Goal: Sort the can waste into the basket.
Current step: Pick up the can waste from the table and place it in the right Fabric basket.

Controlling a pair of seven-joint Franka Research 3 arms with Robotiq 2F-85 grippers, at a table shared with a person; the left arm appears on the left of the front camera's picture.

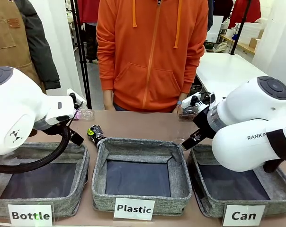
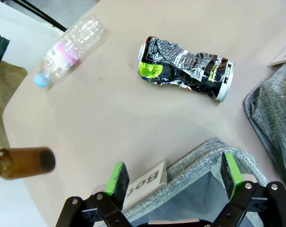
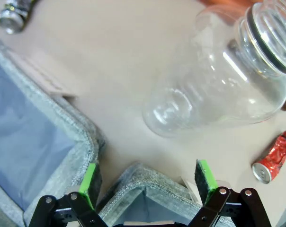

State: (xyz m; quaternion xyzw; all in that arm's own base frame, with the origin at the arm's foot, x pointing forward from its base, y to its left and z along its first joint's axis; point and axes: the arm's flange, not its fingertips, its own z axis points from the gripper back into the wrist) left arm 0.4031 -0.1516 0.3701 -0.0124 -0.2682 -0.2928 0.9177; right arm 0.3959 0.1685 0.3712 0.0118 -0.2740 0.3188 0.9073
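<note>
A crushed black can (image 2: 185, 68) with white and yellow-green print lies on its side on the tan table, well ahead of my open left gripper (image 2: 174, 177). That gripper hovers over the rim of the "Bottle" basket (image 2: 200, 158). The black can (image 1: 94, 133) also peeks out behind the baskets in the front view. A crushed red can (image 3: 274, 157) lies to the right of my open right gripper (image 3: 147, 181). This gripper hangs empty above the far rim of the "Can" basket (image 3: 174, 191), a grey fabric bin (image 1: 209, 207) at the table's right.
Grey baskets labelled "Bottle" (image 1: 84, 165) and "Plastic" (image 1: 181, 179) stand left and middle. A clear plastic bottle (image 3: 218, 75) lies close ahead of the right gripper. Another clear bottle (image 2: 69, 49) and a brown glass bottle (image 2: 22, 163) lie near the left gripper. A person in an orange hoodie (image 1: 152, 52) stands across the table.
</note>
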